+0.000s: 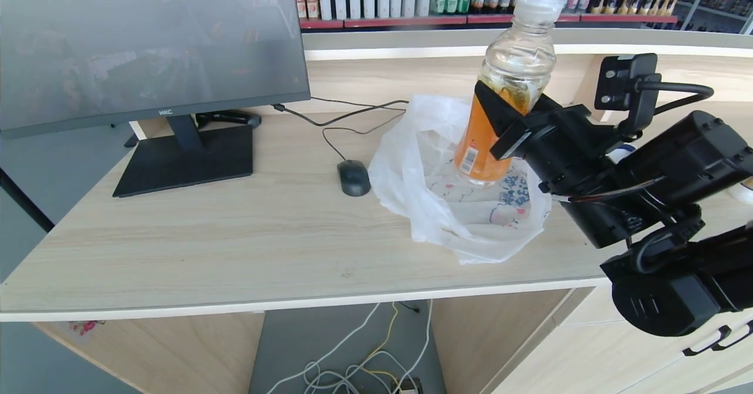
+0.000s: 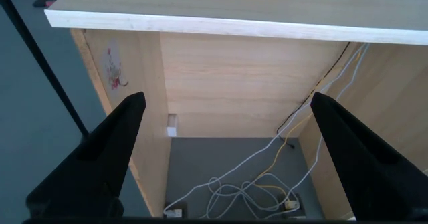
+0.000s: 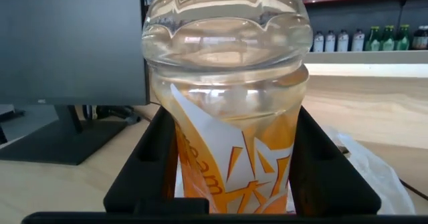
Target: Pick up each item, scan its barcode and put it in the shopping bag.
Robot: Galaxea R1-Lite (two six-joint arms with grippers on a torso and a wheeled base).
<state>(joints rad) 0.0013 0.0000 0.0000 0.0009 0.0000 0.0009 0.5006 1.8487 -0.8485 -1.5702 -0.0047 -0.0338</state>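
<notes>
Orange-labelled bottle (image 1: pixel 506 88): upright, white cap on, lifted off the bench (image 1: pixel 235 235), hanging just over the bag's open mouth.
Barcode (image 1: pixel 469 160): low on the label, uncovered.
Right end effector (image 1: pixel 493 120): pinching bottle across its middle, one finger on each side.
Bag (image 1: pixel 435 206): thin white plastic, slumped open on bench, right under bottle, just beside mouse (image 1: pixel 353 177).
Left end effector (image 2: pixel 227 100): spread wide, holding nothing, low in front of bench, facing cables (image 2: pixel 247 190) beneath it.
Monitor (image 1: pixel 147 41): dark, on bench's left side, well apart from bag.
Done: pick-up, judging by the firm grip and the gap under bottle.
Unclear: whether barcode was scanned; nothing here to tell either way.
Left: lowering bottle into bag and letting go, probably a short straight drop; bag walls limp, so may fold under bottle's base.
Other items: none made out for certain; right arm hides much of bench's right side.
</notes>
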